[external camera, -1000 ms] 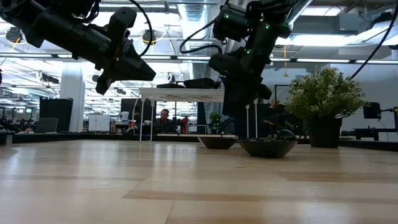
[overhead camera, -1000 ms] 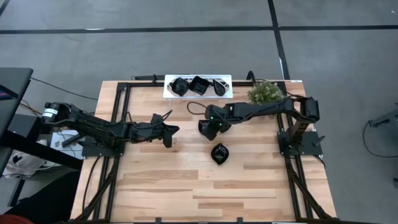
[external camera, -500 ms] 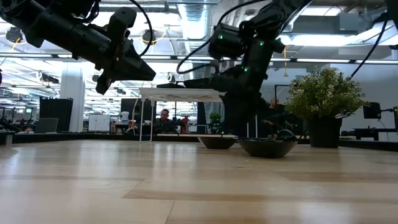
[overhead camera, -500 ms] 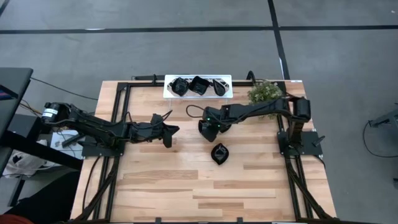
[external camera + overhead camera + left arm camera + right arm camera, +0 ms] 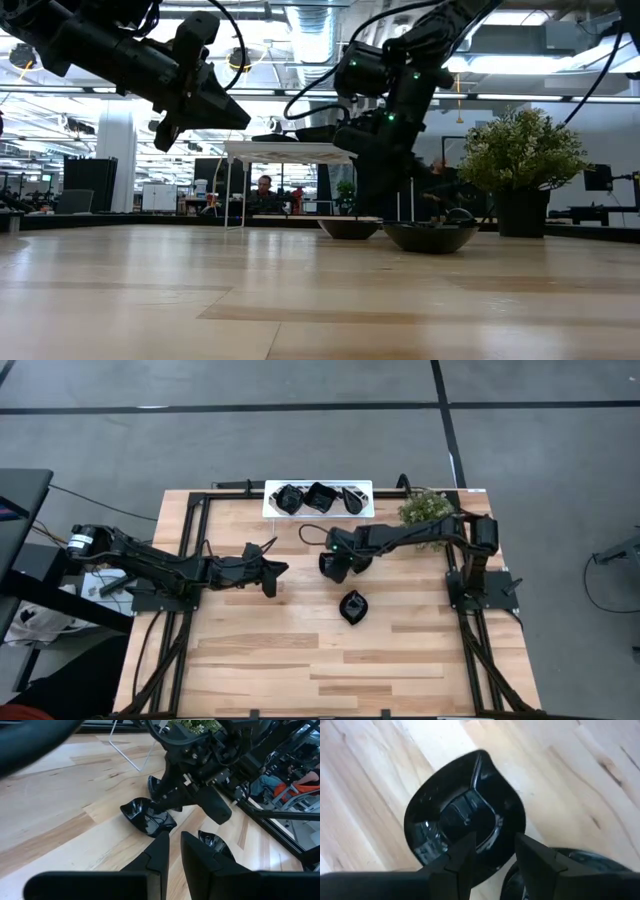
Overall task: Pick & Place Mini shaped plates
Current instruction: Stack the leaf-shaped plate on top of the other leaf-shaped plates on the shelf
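Right pincer (image 5: 490,852) stood parted over a leaf-shaped plate (image 5: 465,815), holding nothing. Your risk: the glossy rim could skid on closing. Left pincer (image 5: 172,850) hung narrow at nine o'clock.

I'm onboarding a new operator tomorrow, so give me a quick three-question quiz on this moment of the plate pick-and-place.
1. How many mini shaped plates lie in the white tray?
2. True or false: the right hand is low over a black plate that sits on the table.
3. Where does the potted plant stand? A. inside the tray; B. at the table's edge beside the tray, near the right arm; C. at the table's middle.

Key: 1. Three. 2. True. 3. B.
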`<action>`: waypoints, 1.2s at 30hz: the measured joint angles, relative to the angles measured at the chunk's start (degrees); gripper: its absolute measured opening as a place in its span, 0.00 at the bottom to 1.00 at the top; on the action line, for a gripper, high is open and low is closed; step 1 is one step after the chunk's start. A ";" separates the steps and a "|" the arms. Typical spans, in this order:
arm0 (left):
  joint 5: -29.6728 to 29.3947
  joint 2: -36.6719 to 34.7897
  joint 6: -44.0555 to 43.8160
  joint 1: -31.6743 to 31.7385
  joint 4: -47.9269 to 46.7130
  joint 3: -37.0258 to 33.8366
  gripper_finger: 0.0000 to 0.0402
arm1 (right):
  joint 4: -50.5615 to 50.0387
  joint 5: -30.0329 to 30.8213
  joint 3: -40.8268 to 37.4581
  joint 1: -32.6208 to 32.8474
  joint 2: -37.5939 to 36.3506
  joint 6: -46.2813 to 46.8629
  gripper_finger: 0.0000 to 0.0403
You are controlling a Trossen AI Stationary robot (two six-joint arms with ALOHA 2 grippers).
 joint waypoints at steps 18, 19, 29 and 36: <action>0.00 0.00 -0.04 0.00 0.72 0.02 0.12 | 4.71 -3.42 -2.48 -1.96 0.00 -2.14 0.33; 0.00 0.00 -0.04 0.00 0.74 0.02 0.12 | 4.97 -3.89 -2.47 -1.96 0.00 -2.54 0.33; 0.00 0.00 -0.04 -0.02 1.20 0.02 0.12 | 5.75 -5.80 -2.46 -1.63 0.91 -2.75 0.31; 0.00 0.00 -0.04 0.00 1.25 0.02 0.12 | 7.21 -9.27 -2.42 0.74 1.38 -2.61 0.31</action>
